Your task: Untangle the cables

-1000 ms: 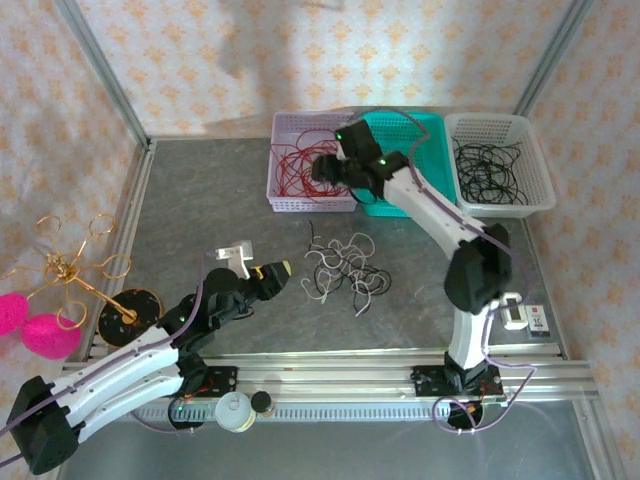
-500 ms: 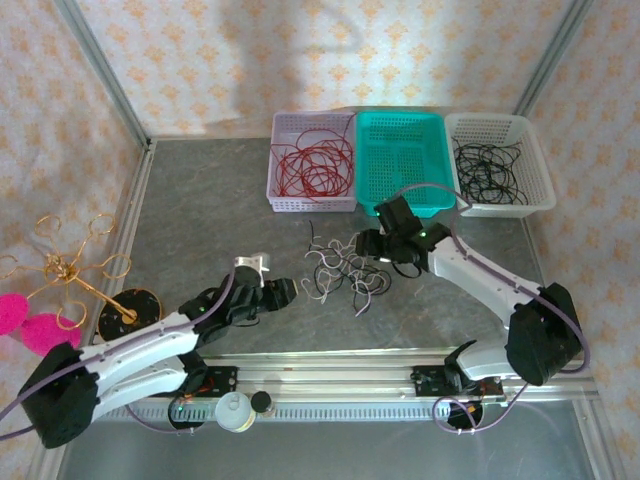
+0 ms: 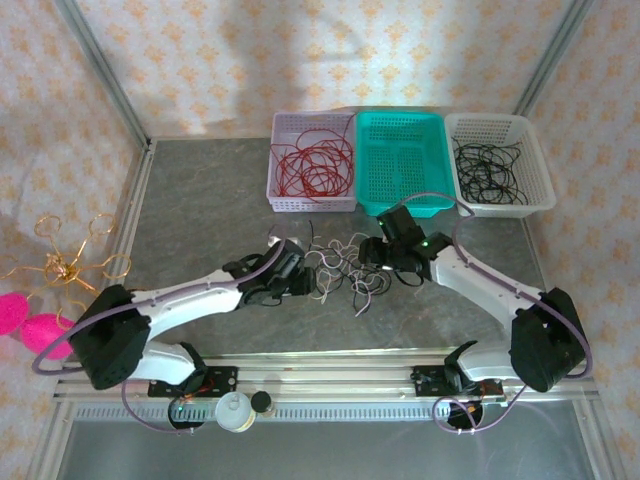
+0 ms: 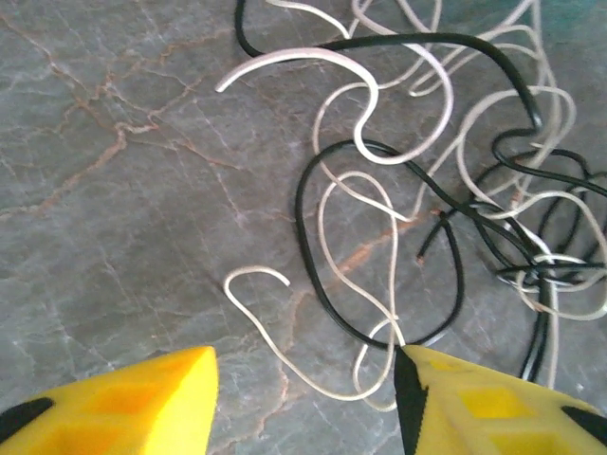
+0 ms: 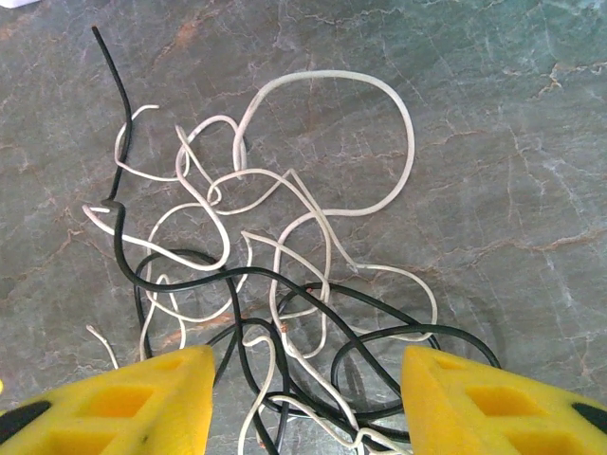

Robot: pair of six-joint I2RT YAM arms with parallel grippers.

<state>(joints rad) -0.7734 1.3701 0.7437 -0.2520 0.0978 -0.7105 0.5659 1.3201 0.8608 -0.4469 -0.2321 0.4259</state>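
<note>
Middle of the top view, on the grey table (image 3: pixel 200 200): tangle of white and black cables (image 3: pixel 345 268), spread flat in loose loops, strands crossing over and under one another. Close up from the left wrist, fills the right half of the frame, with a black oval loop at centre and one white end curling free just above the gap between the yellow fingers (image 4: pixel 142 398). Close up from the right wrist, shows a wide white loop at upper right, a single black strand running off to the upper left, and denser black coils low in the frame. At the tangle's left edge, left gripper (image 3: pixel 297 278) (image 4: pixel 305 379), jaws standing apart, clamped on nothing, a white strand lying on the table between them. At the tangle's upper right edge, right gripper (image 3: pixel 372 250) (image 5: pixel 305 379), likewise spread, black and white strands lying below the gap, none pinched. Beyond, along the far side of the table, three baskets in a row: lilac basket (image 3: pixel 285 205) with red cables (image 3: pixel 315 165), teal basket (image 3: pixel 403 160), white basket (image 3: pixel 535 190) with black cables (image 3: pixel 487 172). Far left of the frame, off the table: gold wire stand (image 3: pixel 65 262) and pink balls (image 3: pixel 30 325).
</note>
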